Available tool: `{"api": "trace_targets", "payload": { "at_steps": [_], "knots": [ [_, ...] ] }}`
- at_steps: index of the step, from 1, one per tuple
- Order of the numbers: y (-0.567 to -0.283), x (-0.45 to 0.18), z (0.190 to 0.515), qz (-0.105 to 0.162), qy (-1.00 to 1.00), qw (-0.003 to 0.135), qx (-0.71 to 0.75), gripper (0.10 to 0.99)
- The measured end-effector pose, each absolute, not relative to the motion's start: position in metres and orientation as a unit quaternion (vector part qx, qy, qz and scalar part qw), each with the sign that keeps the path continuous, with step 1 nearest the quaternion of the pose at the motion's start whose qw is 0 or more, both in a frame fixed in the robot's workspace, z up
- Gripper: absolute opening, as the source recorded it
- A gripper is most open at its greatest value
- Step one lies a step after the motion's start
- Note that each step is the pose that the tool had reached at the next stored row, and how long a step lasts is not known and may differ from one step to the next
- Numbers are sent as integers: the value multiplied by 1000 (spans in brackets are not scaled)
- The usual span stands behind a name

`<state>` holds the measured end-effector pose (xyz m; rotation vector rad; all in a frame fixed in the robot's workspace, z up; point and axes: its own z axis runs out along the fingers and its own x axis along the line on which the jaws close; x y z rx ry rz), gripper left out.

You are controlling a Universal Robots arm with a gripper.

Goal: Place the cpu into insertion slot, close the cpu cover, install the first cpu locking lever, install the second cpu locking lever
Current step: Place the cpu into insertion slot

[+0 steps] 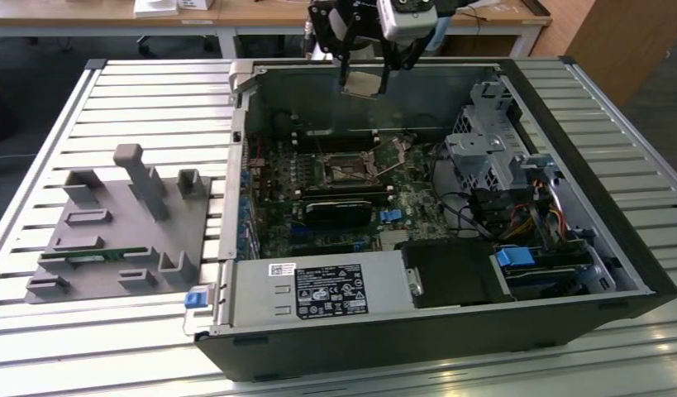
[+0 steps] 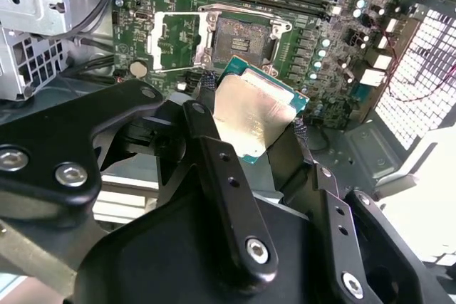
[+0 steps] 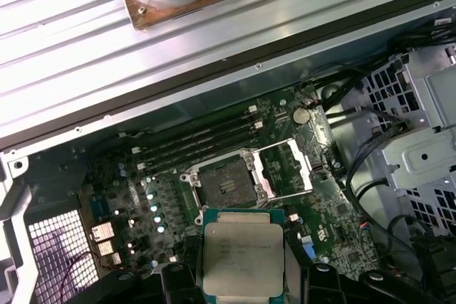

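Big slatted table (image 1: 150, 99) first, with the open computer case (image 1: 426, 339) lying on it and reaching toward the edge on the exterior view's right, and a grey parts holder (image 1: 107, 240) toward the opposite edge. Inside the case the green circuit board (image 1: 283, 178) lies flat on the floor, facing up. Above the far edge of the case hangs the gripper (image 1: 366, 74), and it has the cpu (image 3: 242, 250) in hand: the fingers (image 2: 221, 176) are drawn in to the chip's width and pinch it on two opposite edges, grey metal top facing the first wrist camera, chip well clear of the board. Down on the board, about mid-way across it, the insertion slot (image 3: 226, 186) sits bare, a dark square in its silver rim. The cpu cover (image 3: 305, 167) is swung open and lies just beside the slot, hinged at its edge — nothing sits in the slot yet. As for the chip itself, it looks light, thin and stiff, so it should carry without sagging, but the smooth metal top offers little grip and the contact face is likely delicate. By my reckoning the edges are the only sensible place to hold it — as it is held now.
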<state>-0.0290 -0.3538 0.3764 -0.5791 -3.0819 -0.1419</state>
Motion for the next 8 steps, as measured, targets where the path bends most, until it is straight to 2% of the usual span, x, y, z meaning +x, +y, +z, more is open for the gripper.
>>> {"api": "trace_targets", "payload": {
  "at_steps": [8],
  "knots": [
    [-354, -29, 376, -45, -975, 0, -218, 541]
  ]
}}
